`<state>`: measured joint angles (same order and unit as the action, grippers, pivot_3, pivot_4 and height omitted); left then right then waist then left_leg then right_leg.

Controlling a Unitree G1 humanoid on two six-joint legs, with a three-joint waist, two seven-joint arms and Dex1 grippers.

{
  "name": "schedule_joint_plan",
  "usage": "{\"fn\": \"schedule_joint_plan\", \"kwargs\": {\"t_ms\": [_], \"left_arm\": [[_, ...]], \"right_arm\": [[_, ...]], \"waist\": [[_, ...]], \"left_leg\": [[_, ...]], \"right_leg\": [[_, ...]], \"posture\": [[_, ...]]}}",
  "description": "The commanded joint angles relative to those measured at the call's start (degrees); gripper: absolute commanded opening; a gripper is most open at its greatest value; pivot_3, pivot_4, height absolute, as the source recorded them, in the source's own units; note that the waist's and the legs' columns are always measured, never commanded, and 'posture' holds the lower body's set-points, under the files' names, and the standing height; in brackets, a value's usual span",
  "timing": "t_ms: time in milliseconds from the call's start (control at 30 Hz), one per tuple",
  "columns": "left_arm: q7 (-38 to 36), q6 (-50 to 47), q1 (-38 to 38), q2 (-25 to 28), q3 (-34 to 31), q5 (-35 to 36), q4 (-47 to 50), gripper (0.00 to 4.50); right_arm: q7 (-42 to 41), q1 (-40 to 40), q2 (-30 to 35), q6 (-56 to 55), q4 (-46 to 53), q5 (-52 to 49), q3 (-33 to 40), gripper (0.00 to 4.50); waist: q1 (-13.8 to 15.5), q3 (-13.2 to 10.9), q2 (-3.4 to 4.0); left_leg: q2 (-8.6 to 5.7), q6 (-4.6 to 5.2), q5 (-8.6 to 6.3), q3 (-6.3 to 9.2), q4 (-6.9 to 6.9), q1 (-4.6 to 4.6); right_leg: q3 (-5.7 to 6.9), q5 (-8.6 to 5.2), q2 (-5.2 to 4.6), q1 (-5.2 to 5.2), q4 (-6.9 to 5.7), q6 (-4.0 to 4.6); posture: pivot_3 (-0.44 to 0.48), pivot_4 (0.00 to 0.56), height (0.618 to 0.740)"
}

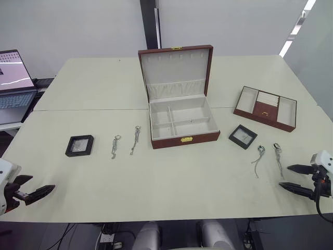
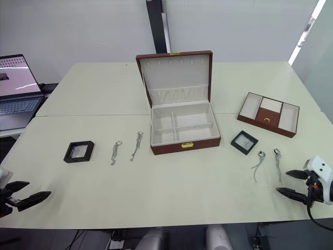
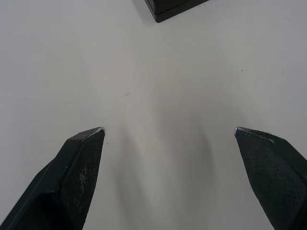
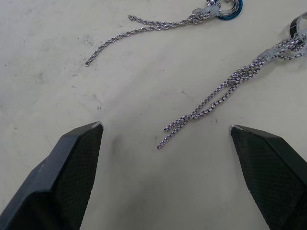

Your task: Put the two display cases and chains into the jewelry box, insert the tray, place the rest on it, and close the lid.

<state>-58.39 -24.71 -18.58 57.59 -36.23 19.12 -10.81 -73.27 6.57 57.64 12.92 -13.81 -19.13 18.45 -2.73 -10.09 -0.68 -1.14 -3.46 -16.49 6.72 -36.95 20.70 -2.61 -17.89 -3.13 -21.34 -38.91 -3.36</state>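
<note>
The brown jewelry box (image 1: 179, 122) stands open mid-table, its lid (image 1: 176, 70) upright. Left of it lie a black display case (image 1: 79, 145) and two chains (image 1: 115, 146) (image 1: 135, 139). On the box's right sit a second display case (image 1: 242, 136) and two more chains (image 1: 258, 158) (image 1: 278, 156). The tray (image 1: 265, 108) rests at the far right. My left gripper (image 1: 41, 183) hovers open near the front left edge, short of the left case (image 3: 172, 7). Just in front of the right chains (image 4: 225, 91), my right gripper (image 1: 284, 176) is open and holds nothing.
A laptop (image 1: 14, 78) sits on a side surface beyond the table's left edge. A seam (image 1: 88, 110) runs across the table behind the box. Bare tabletop (image 1: 182, 182) stretches between the two grippers along the front.
</note>
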Motion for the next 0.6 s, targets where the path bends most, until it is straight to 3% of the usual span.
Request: {"fn": "schedule_joint_plan", "kwargs": {"t_ms": [33, 600], "left_arm": [[-0.05, 0.13, 0.46, 1.03, 0.02, -0.38, 0.54, 4.49], [0.02, 2.03, 3.26, 1.32, 0.85, -2.11, -2.58, 4.49]], "right_arm": [[0.36, -0.1, 0.11, -0.61, 0.38, -0.46, 1.19, 4.49], [0.96, -0.13, -0.37, -0.65, 0.04, -0.5, 0.79, 4.49]], "waist": [[0.0, 0.0, 0.0], [-0.01, 0.0, 0.0]], "left_leg": [[0.0, 0.0, 0.0, 0.0, 0.0, 0.0], [0.0, 0.0, 0.0, 0.0, 0.0, 0.0]], "right_leg": [[0.0, 0.0, 0.0, 0.0, 0.0, 0.0], [0.0, 0.0, 0.0, 0.0, -0.01, 0.0]], "posture": [[0.0, 0.15, 0.74], [0.0, 0.15, 0.74]]}}
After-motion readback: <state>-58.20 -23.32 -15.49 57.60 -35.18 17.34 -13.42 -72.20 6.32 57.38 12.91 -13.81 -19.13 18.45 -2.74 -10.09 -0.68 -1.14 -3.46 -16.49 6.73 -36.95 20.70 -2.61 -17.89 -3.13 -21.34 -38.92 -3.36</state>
